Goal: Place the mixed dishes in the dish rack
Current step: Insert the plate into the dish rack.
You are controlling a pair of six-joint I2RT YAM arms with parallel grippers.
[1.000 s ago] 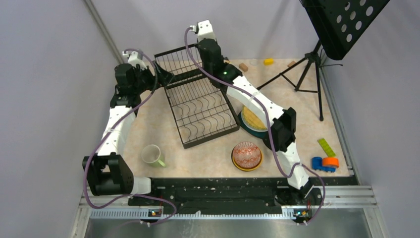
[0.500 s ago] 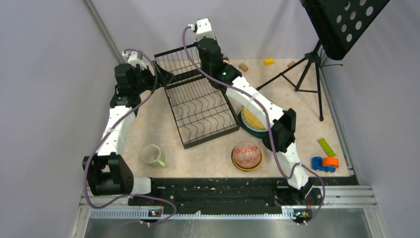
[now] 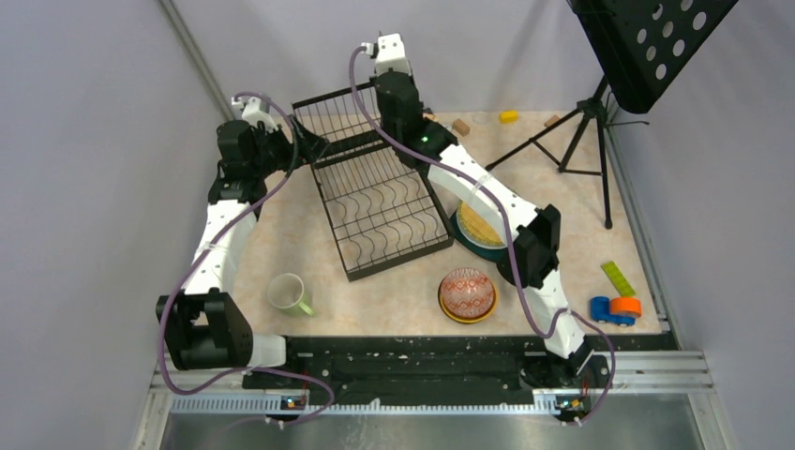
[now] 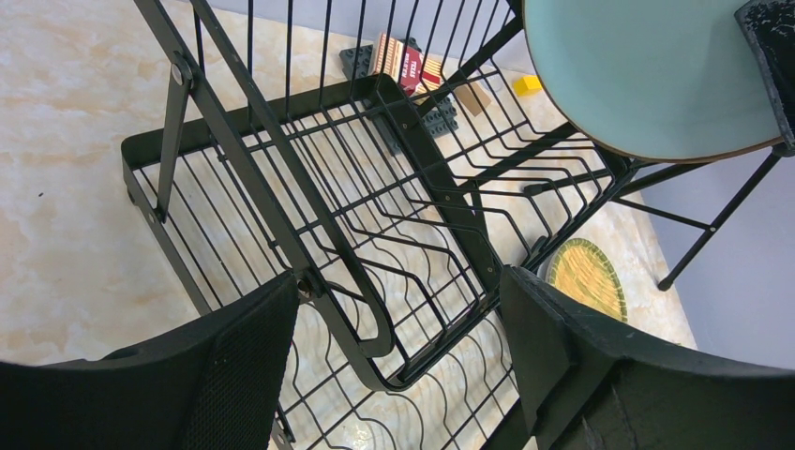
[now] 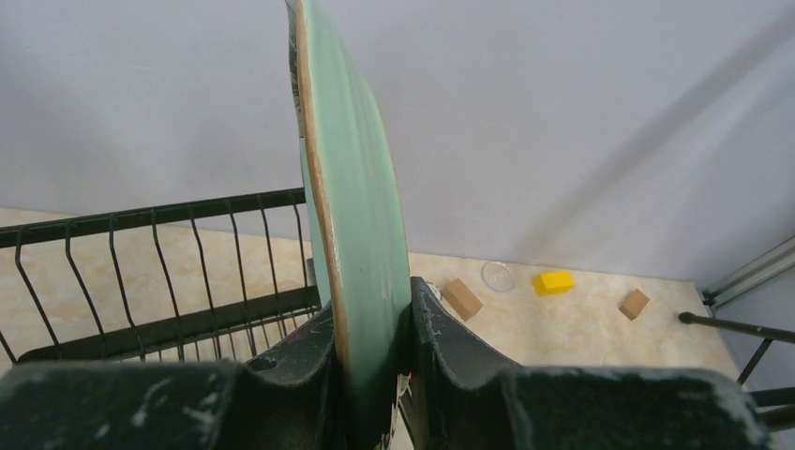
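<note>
**A:** Anything different from a second ago?

**B:** Hardly. The right arm's wrist has crept a touch higher over the far end of the dish rack [image 3: 375, 202]. The left arm, the rack and everything on the tabletop [image 3: 394, 300] lie as they did.

**A:** And the plate?

**B:** The pale teal plate [image 5: 352, 187] stands on edge, upright, with the right pincer [image 5: 370, 328] clamped on its lower rim. It hangs above the raised back section of the rack. I can't see it touching any wire.

**A:** Left side?

**B:** The left pincer [image 4: 398, 281] is spread wide with nothing in it, just beside the rack's left rear corner. From its camera the plate [image 4: 647, 75] shows above the upper wires.

**A:** So what does that tell us?

**B:** I'd say this is fine lining-up, not travel. The plate is nearly over its slot, and the next move is a straight lowering between two wires. If the plate tilts, its rim could catch on a divider.

**A:** How far along?

**B:** Early. The rack holds nothing yet. The mug [image 3: 289, 293], the nested bowls [image 3: 467, 293] and the other plates [image 3: 478, 228] wait on the tabletop.
</note>
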